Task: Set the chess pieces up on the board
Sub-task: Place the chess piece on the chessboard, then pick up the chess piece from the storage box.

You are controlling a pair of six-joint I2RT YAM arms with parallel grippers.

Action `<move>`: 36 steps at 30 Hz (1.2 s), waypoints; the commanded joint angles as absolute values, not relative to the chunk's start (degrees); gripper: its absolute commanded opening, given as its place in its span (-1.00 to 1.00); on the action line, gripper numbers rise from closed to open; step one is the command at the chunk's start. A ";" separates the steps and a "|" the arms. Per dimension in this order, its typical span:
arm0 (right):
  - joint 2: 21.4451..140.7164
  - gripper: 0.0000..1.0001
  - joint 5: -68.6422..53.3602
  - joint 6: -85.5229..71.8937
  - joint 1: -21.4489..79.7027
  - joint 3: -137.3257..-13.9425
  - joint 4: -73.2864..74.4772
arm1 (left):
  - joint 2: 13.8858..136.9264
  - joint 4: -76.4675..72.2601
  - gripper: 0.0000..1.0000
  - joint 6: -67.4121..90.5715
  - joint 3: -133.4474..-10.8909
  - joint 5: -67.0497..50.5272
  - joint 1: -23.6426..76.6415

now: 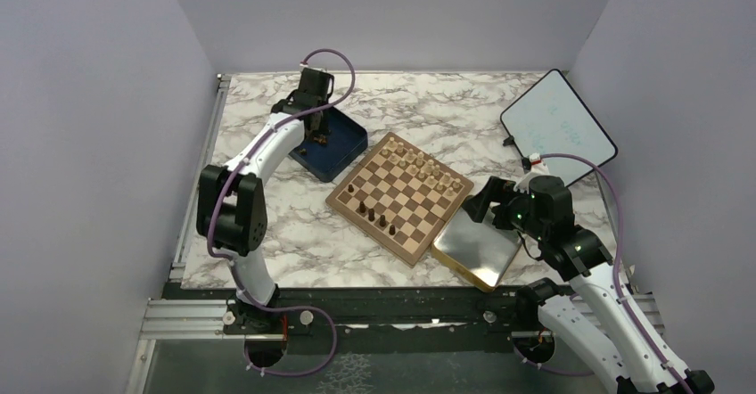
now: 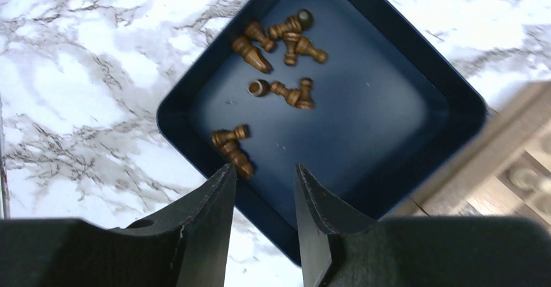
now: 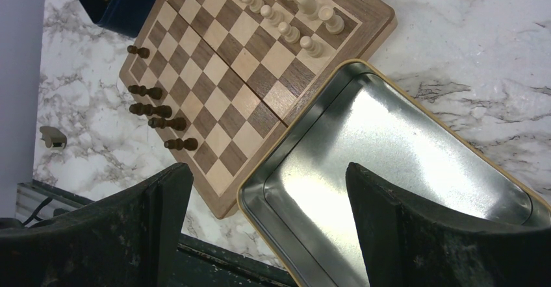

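Dark chess pieces point(image 2: 295, 96) in blue box point(image 2: 390, 124)

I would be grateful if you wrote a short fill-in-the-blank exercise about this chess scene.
1. The loose chess pieces lie in a box coloured dark ____.
2. The left gripper hangs above that box with its jaws ____.
3. On the board, the standing dark pieces number ____.
4. The metal tray below the right gripper holds ____.

Missing words: blue; open; five; nothing.
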State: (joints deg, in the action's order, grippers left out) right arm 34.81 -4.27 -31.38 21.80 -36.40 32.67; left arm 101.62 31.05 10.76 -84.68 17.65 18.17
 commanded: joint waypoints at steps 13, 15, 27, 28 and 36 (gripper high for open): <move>35.08 0.87 -3.54 -30.59 22.13 -37.10 32.49 | 117.35 24.85 -0.21 8.44 -94.27 17.83 13.05; 35.28 0.87 -3.35 -30.63 22.06 -37.25 32.65 | 118.47 24.79 -0.21 8.44 -94.89 17.84 12.70; 35.48 0.87 -2.72 -31.10 22.10 -37.16 32.74 | 120.57 24.16 -0.27 8.88 -94.31 16.32 11.43; 35.55 0.87 -2.72 -31.07 22.07 -37.24 32.71 | 120.76 24.17 -0.28 8.81 -94.25 16.20 11.38; 35.46 0.87 -2.74 -31.03 22.08 -37.08 32.56 | 121.76 24.02 -0.35 8.64 -94.43 14.89 11.34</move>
